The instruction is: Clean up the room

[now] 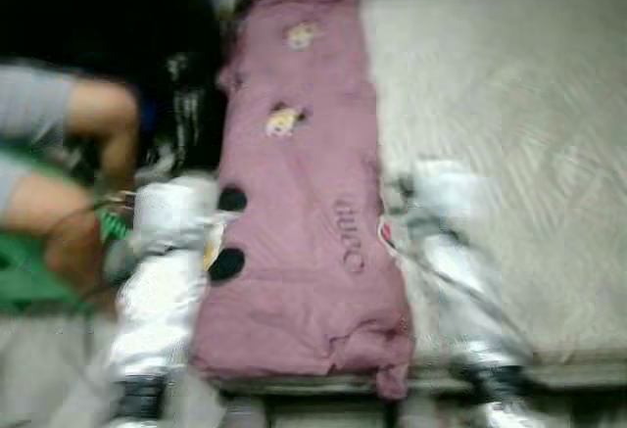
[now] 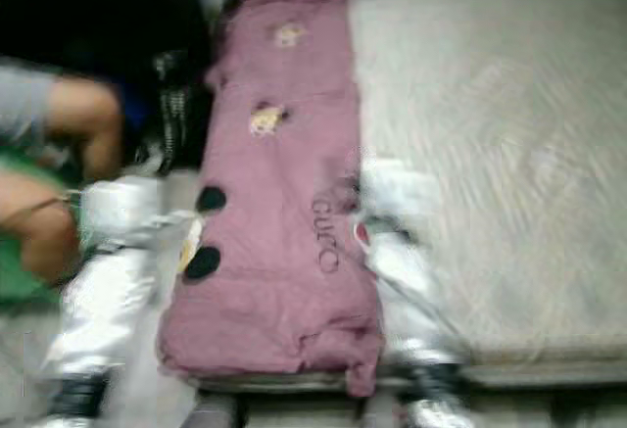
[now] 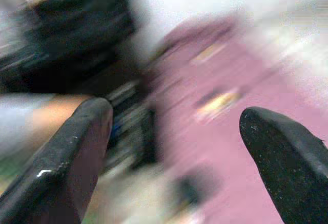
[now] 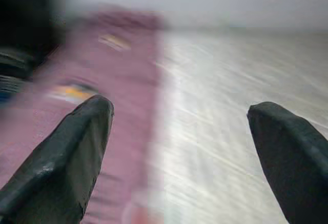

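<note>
Purple blanket (image 1: 299, 213) lies on bed (image 1: 490, 154).

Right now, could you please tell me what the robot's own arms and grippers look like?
Both arms are clad in shiny silver-white casing with dark joints near the lower edge of the head views. The right arm has thin cables. The left gripper and right gripper each have two long, matte black, round-tipped fingers.
</note>
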